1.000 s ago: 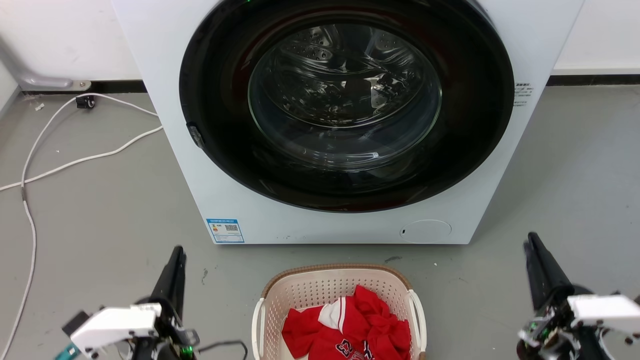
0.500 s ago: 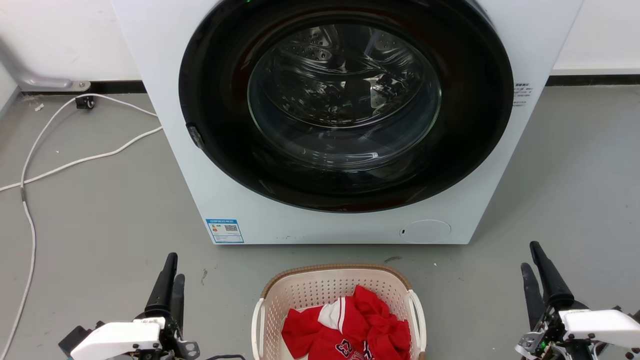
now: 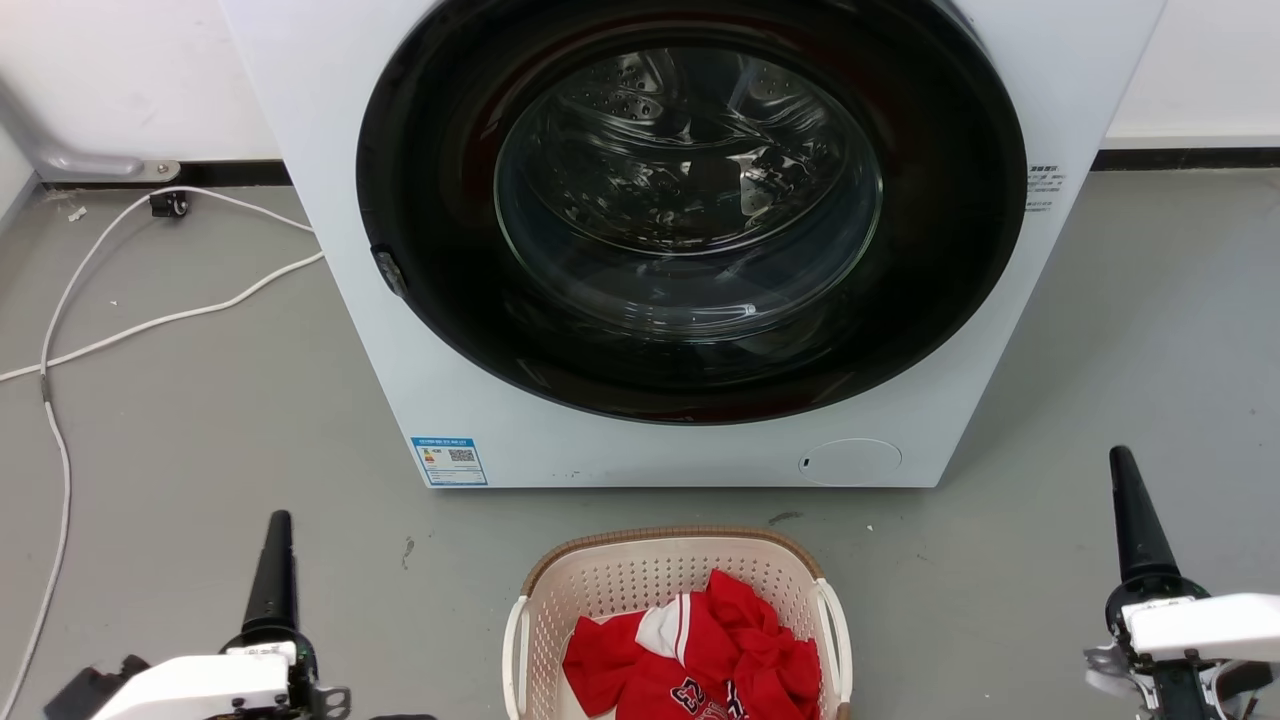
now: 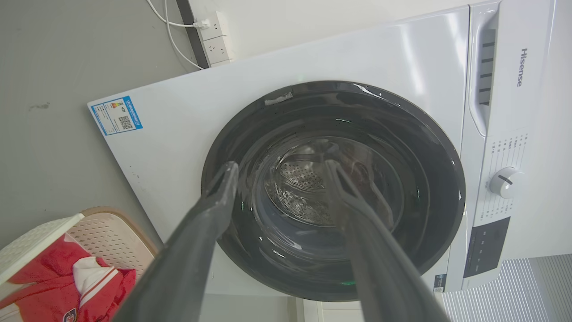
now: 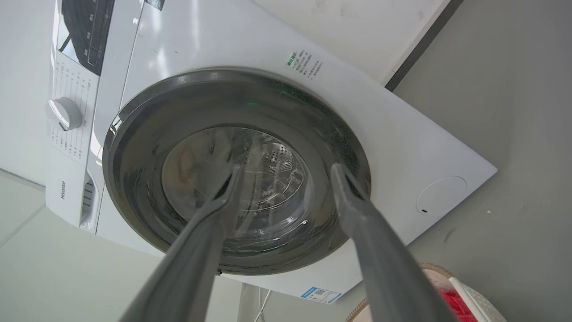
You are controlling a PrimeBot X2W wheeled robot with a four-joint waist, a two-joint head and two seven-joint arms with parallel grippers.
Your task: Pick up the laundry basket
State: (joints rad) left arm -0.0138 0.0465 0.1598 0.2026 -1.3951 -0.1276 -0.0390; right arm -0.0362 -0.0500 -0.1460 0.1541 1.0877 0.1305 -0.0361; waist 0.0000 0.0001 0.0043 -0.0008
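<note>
Step in hand: the approach. I haven't taken hold of anything, and the laundry basket (image 3: 625,580) stands on the grey floor (image 3: 200,400).
Basket position: bottom centre of the head view, just in front of the washing machine (image 3: 420,400), with a red garment (image 3: 700,650) bundled inside.
Left gripper (image 4: 281,167): fingers apart and holding nothing, aimed at the machine's door. It sits off to the basket's left, well apart from the white left handle (image 3: 516,640).
Right gripper (image 5: 287,169): also spread and holding nothing, out to the basket's right, well apart from the right handle (image 3: 836,630).
Next move, as I judge it: bring both arms inward and down, get one gripper around each handle, close them together and lift level.
Care needed: both grippers point past the basket, so I expect to re-aim the wrists first.
</note>
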